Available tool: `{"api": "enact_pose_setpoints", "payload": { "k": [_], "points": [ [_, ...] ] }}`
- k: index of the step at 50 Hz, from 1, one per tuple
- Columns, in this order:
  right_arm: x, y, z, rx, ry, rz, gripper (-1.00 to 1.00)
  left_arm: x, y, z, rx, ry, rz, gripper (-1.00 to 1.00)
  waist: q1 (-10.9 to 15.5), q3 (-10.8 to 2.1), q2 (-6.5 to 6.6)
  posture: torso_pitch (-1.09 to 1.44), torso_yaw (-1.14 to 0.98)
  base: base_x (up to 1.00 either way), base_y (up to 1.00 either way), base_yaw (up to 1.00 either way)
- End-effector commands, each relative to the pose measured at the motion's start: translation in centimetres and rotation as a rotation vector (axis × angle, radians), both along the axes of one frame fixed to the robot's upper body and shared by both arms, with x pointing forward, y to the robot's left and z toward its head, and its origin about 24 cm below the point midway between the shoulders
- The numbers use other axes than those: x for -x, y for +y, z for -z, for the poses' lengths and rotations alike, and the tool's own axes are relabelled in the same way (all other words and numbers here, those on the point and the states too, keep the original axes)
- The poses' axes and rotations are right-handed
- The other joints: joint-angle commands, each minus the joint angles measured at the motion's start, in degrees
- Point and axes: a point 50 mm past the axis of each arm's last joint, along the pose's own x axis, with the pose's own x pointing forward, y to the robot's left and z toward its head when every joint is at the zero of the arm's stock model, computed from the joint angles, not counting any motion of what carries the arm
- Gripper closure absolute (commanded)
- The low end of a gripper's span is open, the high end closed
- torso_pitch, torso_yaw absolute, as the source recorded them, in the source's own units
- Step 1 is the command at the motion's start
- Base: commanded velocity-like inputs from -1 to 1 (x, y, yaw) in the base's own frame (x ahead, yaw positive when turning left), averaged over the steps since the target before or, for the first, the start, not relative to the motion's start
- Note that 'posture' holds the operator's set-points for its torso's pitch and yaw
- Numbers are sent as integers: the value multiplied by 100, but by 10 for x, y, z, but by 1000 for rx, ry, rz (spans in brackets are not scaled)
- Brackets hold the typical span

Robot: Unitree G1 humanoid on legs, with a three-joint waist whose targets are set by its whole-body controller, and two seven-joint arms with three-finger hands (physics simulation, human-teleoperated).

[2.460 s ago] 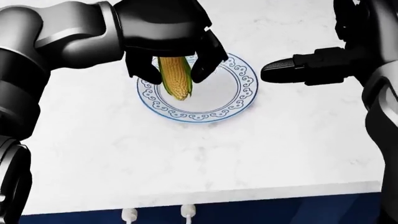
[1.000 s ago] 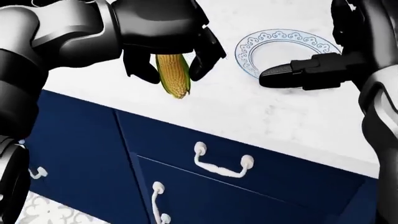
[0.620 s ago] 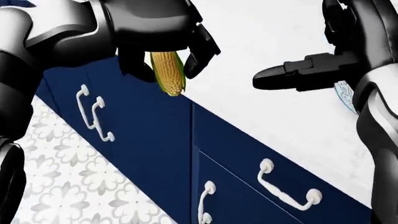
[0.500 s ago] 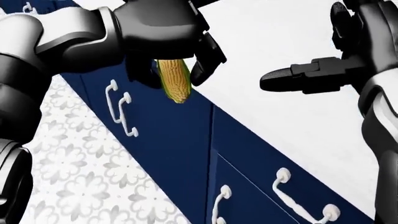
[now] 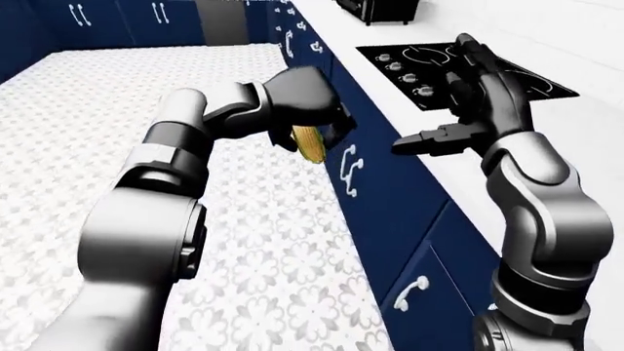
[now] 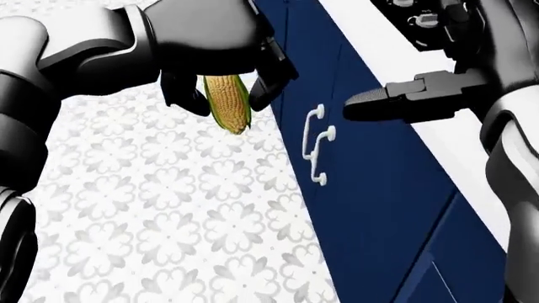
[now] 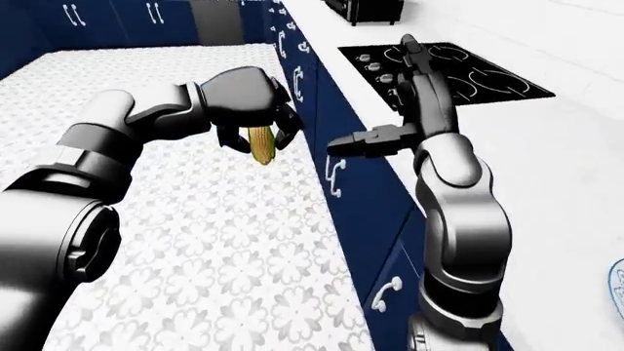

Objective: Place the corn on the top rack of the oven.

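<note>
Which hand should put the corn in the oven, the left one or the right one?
Probably the left hand. Its fingers are already closed around the corn, which hangs tip down over the floor. The right hand is open and holds nothing. No oven rack is in view yet.

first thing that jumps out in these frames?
The yellow corn, hanging tip-down from the closed left hand over the patterned floor, near the head view's top centre. Next, the right hand, empty with fingers extended, held out over the navy cabinets. In the left-eye view a black cooktop sits in the white counter at upper right.
</note>
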Motion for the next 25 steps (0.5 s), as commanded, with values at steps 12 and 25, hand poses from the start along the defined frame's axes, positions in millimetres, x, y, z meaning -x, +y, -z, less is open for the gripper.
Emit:
{"api": "enact_pose_setpoints", "payload": {
  "k": [12,25],
  "points": [
    [4,-3,-13,7,-74,15,-100,3,-5,-26,65,-79,24,74,-18,-213,209,0,0,0,0,100],
    [5,-3,-13,8,-73,14,-100,4,-5,-29,68,-81,23,74,70,-239,474,0,0,0,0,100]
  ]
}}
